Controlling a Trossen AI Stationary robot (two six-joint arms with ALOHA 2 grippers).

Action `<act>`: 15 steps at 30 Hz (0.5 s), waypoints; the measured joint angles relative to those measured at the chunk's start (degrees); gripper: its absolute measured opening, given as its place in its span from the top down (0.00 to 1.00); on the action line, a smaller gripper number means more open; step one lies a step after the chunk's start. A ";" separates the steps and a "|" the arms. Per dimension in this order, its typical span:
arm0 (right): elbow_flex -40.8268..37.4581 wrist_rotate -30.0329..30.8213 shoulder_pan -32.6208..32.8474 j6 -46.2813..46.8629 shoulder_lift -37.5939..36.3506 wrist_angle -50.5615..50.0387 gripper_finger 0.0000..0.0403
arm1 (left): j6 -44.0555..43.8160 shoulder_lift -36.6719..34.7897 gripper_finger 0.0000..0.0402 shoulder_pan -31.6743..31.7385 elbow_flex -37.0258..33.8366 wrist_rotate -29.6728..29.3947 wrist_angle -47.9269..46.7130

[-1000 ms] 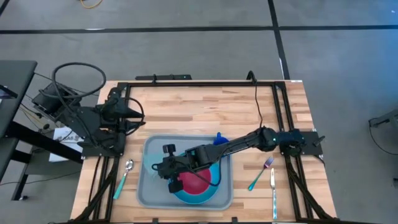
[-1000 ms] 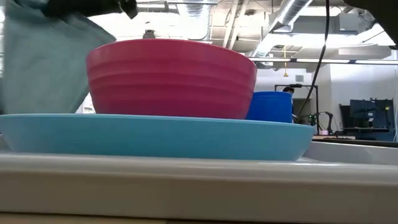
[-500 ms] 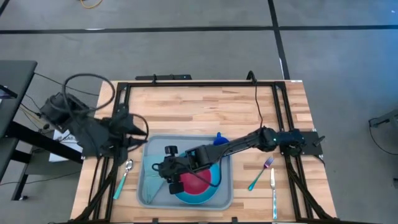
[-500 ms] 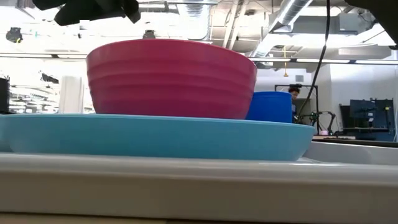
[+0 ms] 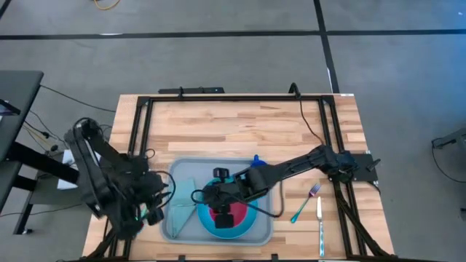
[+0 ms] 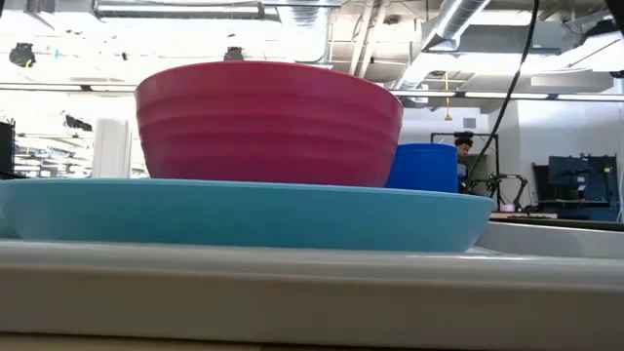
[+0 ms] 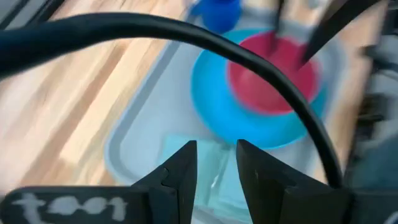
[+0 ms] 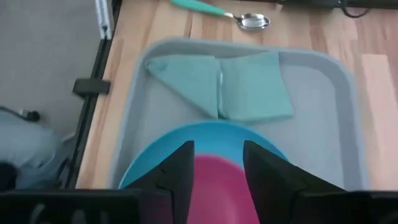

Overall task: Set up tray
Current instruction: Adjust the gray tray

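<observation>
Tray (image 5: pixel 169 222) beneath right claw (image 5: pixel 198 195), fingers apart and empty; left claw (image 5: pixel 162 202) beside it, slightly parted.

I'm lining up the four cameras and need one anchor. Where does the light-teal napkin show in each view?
High view: the napkin lies in the tray's left part, beside the blue plate.
Low view: not in it.
Left wrist view: just beyond the left gripper, on the tray floor.
Right wrist view: beyond the right gripper, between plate and spoon.
Shared landmark: the red bowl on the blue plate.
</observation>
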 joint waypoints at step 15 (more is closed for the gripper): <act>0.02 14.61 5.75 0.09 -9.35 -3.78 0.75 | -33.96 -0.02 0.74 -11.56 -32.98 8.53 27.60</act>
